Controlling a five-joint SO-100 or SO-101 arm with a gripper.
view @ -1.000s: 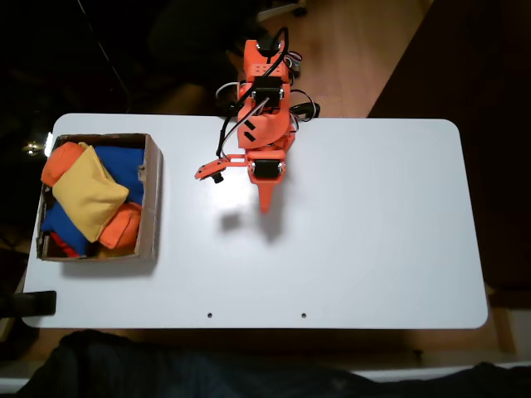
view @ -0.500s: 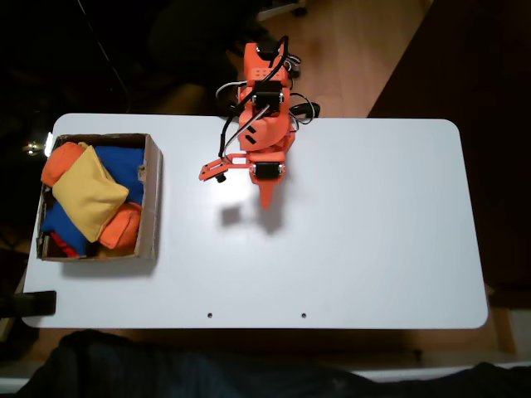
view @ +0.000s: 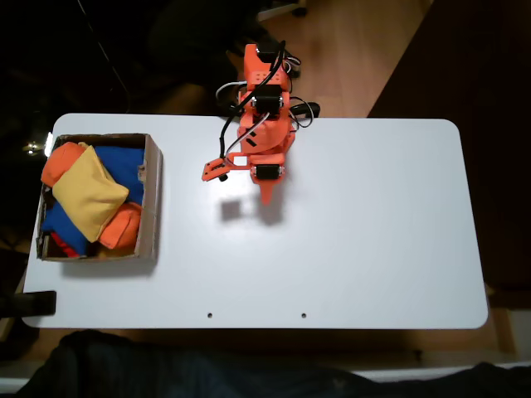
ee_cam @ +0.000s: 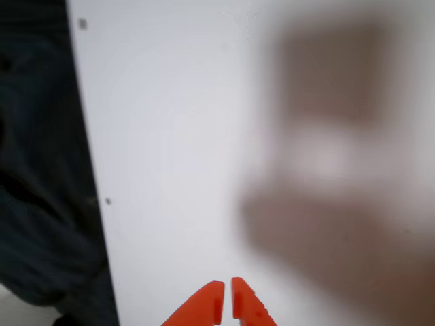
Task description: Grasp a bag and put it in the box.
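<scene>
Orange jaws nearly closed, empty

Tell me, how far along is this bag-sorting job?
It looks finished. The yellow bag lies in the box on top of blue and orange bags. The end effector is shut and holds nothing, sitting over the bare white table. No loose bags are left on the table.

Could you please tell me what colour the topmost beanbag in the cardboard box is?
Mustard yellow; the soft square fabric beanbag shows best in the fixed view.
</scene>
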